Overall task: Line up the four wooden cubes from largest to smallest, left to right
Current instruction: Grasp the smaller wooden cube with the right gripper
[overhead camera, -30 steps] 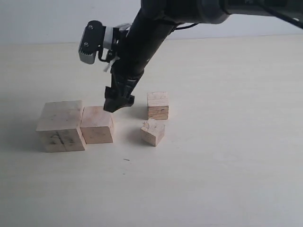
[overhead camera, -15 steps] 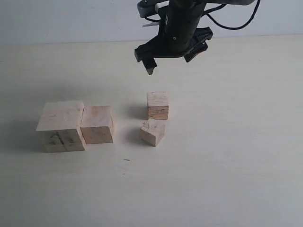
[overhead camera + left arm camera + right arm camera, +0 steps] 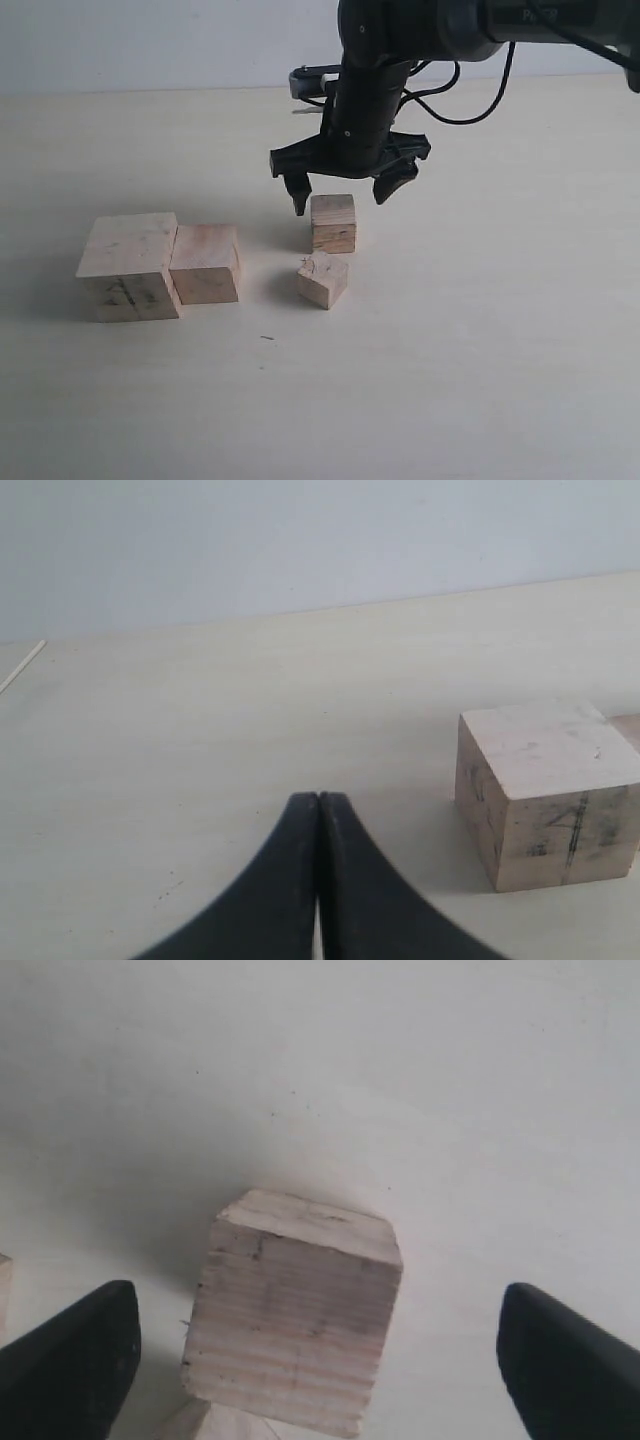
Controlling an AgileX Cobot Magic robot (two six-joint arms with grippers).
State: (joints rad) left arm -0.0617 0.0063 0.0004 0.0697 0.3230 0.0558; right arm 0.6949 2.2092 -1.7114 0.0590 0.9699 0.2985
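Note:
Four pale wooden cubes stand on the table. The largest (image 3: 128, 265), with dark marks on its front, touches the second (image 3: 205, 263) on its right. The third (image 3: 333, 222) sits apart further right. The smallest (image 3: 323, 280) lies turned, just in front of it. My right gripper (image 3: 340, 198) hovers open over the third cube (image 3: 295, 1310), one finger (image 3: 70, 1360) on each side, well apart from it. My left gripper (image 3: 319, 800) is shut on nothing, high over the table beside the largest cube (image 3: 545, 790); it is outside the exterior view.
The cubes rest on a pale tabletop (image 3: 480, 340) that ends at a white wall (image 3: 150, 40). A corner of the smallest cube (image 3: 215, 1425) shows under the third one in the right wrist view.
My right gripper left the spot beside the second cube, rose, swung right and turned. It has come down with its jaws wide over the third cube. No cube has moved.

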